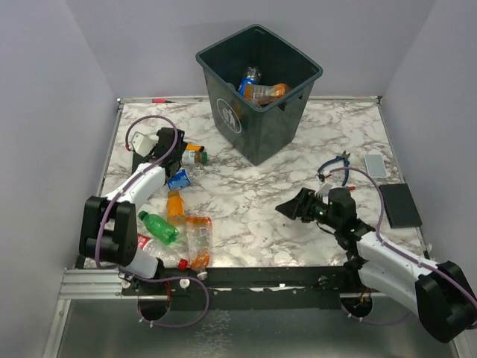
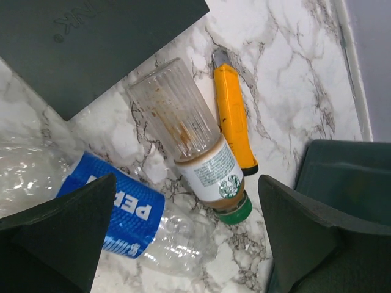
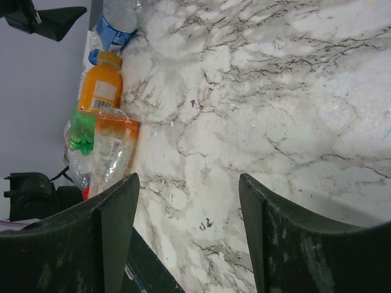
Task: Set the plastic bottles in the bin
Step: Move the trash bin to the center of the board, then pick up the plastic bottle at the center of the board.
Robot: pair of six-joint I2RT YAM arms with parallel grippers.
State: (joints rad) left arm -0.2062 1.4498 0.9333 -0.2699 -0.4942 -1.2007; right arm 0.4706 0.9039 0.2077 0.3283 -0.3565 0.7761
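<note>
Several bottles [image 1: 197, 242] lying at left front, some sitting in bin [image 1: 261, 130]; left gripper [image 2: 187, 177] hovering wide apart over ribbed bottle [image 2: 183, 122], reaching step; right gripper [image 3: 188, 177] apart, empty; next needing lowering, closing on it

Dark bin [image 1: 282, 128] upright, rear ctr, few btls [image 1: 262, 92] inside; other btls [image 1: 198, 240] lying front-left.

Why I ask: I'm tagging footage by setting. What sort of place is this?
Probably a robot test cell in a lab, not a home: a marble-patterned table boxed in by plain grey walls, a left arm and right arm bolted at its near edge, and plastic bottles strewn near a bin.
</note>
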